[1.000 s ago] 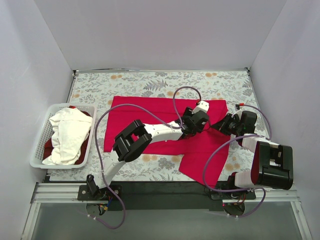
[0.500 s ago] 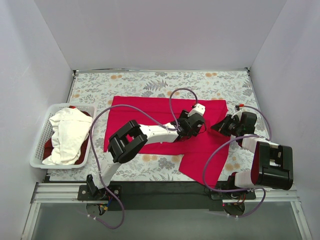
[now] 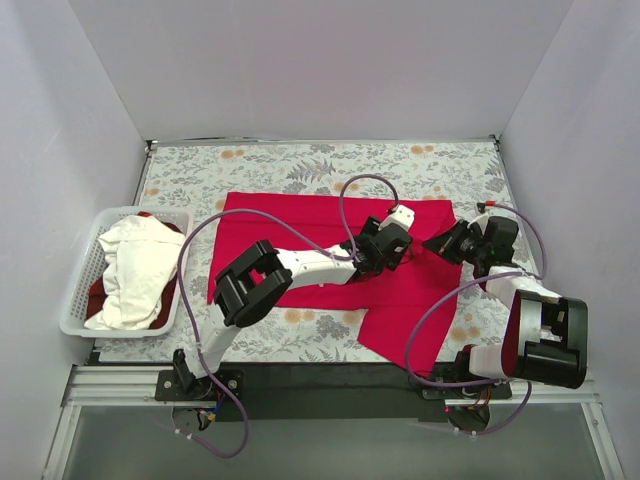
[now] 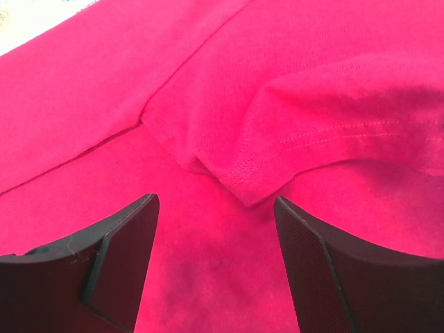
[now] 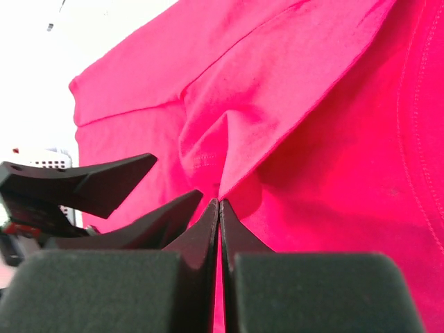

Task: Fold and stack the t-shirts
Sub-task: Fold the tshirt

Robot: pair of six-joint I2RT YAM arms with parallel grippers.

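A crimson red t-shirt [image 3: 300, 235] lies spread across the floral cloth, with one flap hanging toward the front edge [image 3: 400, 325]. My left gripper [image 3: 398, 250] hovers open just above it, with a folded sleeve corner [image 4: 250, 184] between its fingers [image 4: 125, 236]. My right gripper [image 3: 434, 244] is shut on a raised fold of the same shirt [image 5: 229, 132], pinched at the tips [image 5: 220, 202]. The left gripper's fingers [image 5: 90, 182] show close beside it. A white t-shirt [image 3: 135, 265] lies on another red one [image 3: 168, 292] in the basket.
A white slatted basket [image 3: 78, 300] stands at the table's left edge. The floral grey cloth [image 3: 300, 165] covers the table. White walls close in the back and sides. A black rail [image 3: 320, 375] runs along the front edge.
My left gripper has barely moved over the shirt. My right gripper has shifted a little up and right with the fold pinched.
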